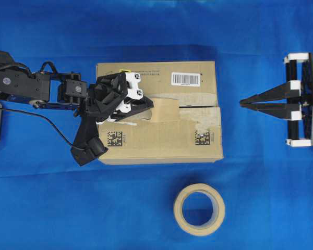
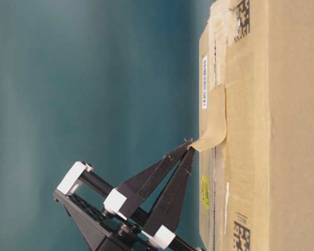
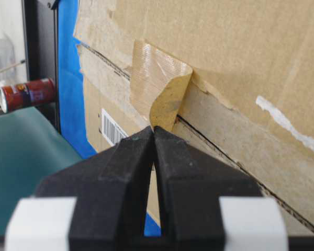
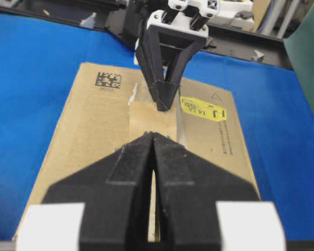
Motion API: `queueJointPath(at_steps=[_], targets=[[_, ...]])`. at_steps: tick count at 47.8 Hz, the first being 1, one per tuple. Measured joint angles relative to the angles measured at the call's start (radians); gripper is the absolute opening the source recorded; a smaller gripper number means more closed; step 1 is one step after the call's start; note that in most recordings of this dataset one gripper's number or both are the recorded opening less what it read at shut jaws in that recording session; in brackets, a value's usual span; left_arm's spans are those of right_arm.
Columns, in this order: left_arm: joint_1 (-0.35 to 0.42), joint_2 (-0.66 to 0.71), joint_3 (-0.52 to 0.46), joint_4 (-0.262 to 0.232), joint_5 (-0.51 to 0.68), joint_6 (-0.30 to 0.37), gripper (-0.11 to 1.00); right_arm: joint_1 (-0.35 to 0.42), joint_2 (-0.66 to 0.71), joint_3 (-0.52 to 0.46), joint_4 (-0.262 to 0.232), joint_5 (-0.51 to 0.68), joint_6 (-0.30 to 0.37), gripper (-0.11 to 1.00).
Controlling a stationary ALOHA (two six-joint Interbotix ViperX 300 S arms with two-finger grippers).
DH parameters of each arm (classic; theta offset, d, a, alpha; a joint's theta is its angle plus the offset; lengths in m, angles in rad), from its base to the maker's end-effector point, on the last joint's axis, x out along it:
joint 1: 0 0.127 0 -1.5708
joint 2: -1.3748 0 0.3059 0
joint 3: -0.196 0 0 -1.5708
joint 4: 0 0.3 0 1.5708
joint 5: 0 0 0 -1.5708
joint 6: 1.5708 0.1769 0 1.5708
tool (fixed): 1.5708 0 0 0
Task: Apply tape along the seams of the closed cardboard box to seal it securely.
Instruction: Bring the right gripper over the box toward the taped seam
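Note:
The cardboard box (image 1: pixel 161 140) lies flat on the blue cloth, with a barcode label (image 1: pixel 185 79) and a yellow sticker (image 4: pixel 204 110). The tape (image 1: pixel 166 110) lies across the seam (image 1: pixel 198 107) near the box's middle. One end is stuck down and the other end curls up. My left gripper (image 1: pixel 149 104) is shut on that lifted end just above the box top, as the left wrist view (image 3: pixel 154 129) and the table-level view (image 2: pixel 190 146) show. My right gripper (image 1: pixel 242 102) is shut and empty. It hovers off the box's right edge and points at it.
A round tape roll (image 1: pixel 199 209) lies on the cloth in front of the box. Pale old tape remnants (image 1: pixel 206 121) border the seam. A red can (image 3: pixel 26 94) stands off the table in the background.

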Motion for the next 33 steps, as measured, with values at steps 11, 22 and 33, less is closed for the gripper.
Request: queueJointPath(at_steps=[11, 22, 33], targets=[[0.005, 0.0, 0.0, 0.0, 0.015, 0.002, 0.0, 0.0, 0.129, -0.044, 0.048, -0.083, 0.002, 0.0], [0.006, 0.0, 0.002, 0.002, 0.021, 0.002, 0.0, -0.005, 0.284, -0.137, 0.081, -0.12, 0.0, 0.2], [0.005, 0.0, 0.0, 0.002, 0.02, 0.003, 0.0, -0.018, 0.446, -0.249, 0.107, -0.132, 0.002, 0.68]])
